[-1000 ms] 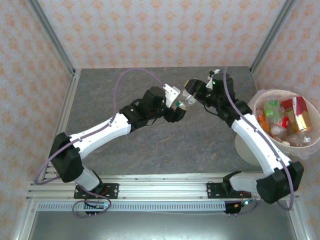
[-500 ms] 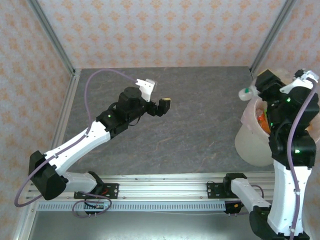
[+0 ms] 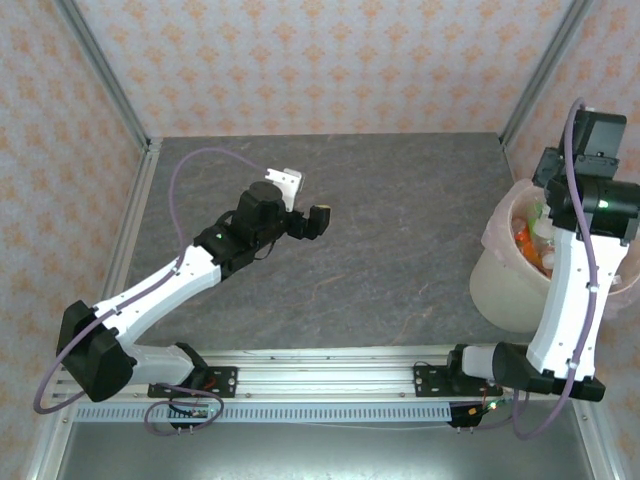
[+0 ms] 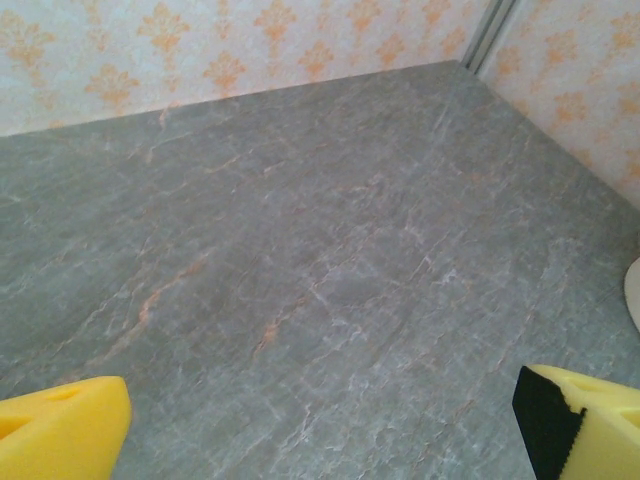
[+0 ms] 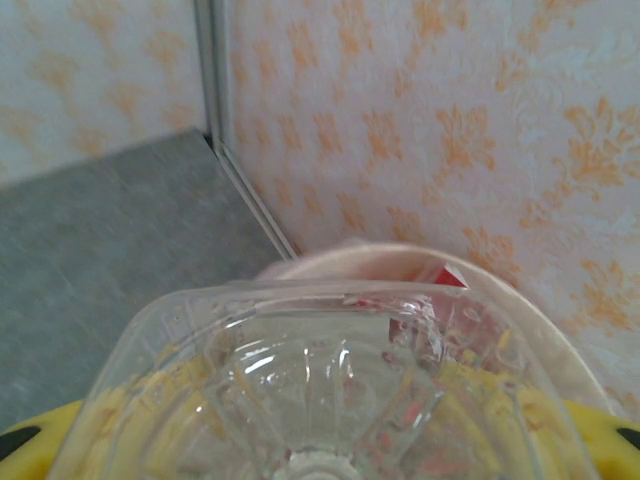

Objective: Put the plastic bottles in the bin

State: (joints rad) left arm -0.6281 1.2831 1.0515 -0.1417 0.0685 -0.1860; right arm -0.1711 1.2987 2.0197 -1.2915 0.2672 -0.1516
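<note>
A clear plastic bottle [image 5: 320, 390] sits between the yellow pads [image 5: 612, 432] of my right gripper [image 5: 320, 455], which is shut on it. In the right wrist view, the bottle's base faces the camera. It hangs just over the rim of the bin [image 5: 400, 258], a pale bucket lined with a pinkish bag. From above, the right gripper [image 3: 553, 175] hovers at the bin's [image 3: 500, 290] far rim, and several bottles [image 3: 530, 237] lie inside. My left gripper [image 3: 305, 202] is over the middle of the table, open and empty. Its yellow fingers [image 4: 60, 432] stand wide apart above bare stone.
A red carton [image 5: 440, 276] lies in the bin among the bottles. The grey stone tabletop [image 3: 400, 250] stretches between the two arms. Patterned walls with metal corner posts [image 5: 212, 70] close in the back and sides.
The right arm swung from the table's middle over to the bin, carrying the bottle. The left gripper let go of the bottle, opened wide and drew back to the left.
</note>
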